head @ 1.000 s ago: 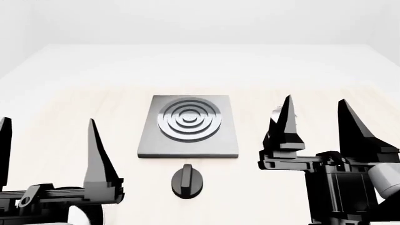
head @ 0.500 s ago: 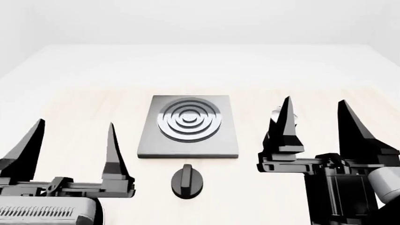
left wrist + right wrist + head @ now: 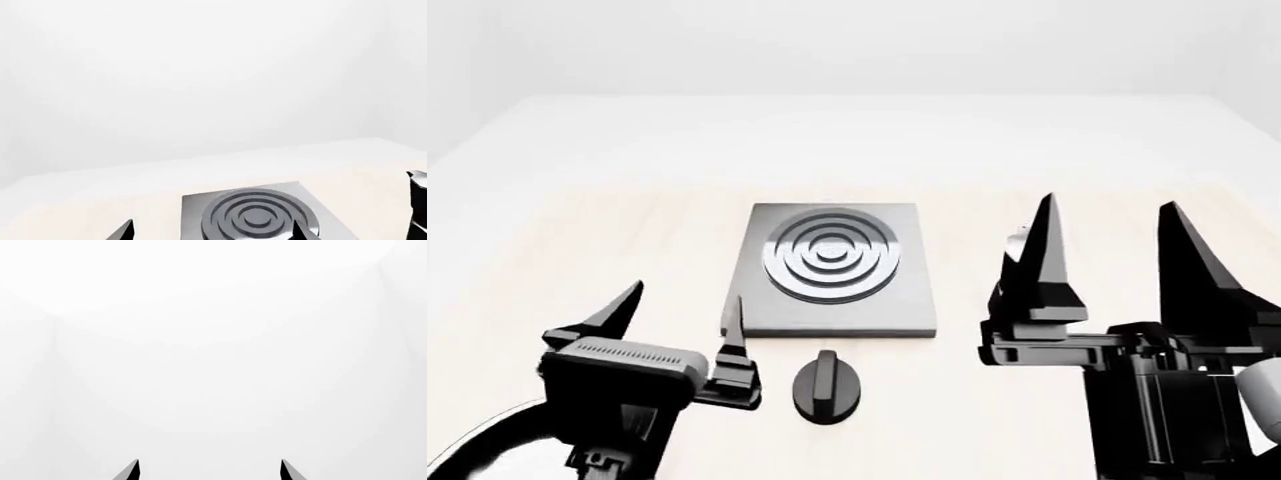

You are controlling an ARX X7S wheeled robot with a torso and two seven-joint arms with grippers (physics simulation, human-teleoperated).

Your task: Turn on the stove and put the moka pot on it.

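Left gripper [image 3: 674, 315] moved in beside knob [image 3: 825, 385] (grip ridge near-far) — fingers spread | right gripper [image 3: 1114, 240] spread

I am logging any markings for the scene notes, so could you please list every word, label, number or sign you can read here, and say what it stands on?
None: no readable text shows in any view.
The stove has only plain metal and burner rings.
The knob has a raised bar, no markings.
The moka pot is mostly hidden behind the right gripper; no label shows.
The left gripper has only ribbed vents.
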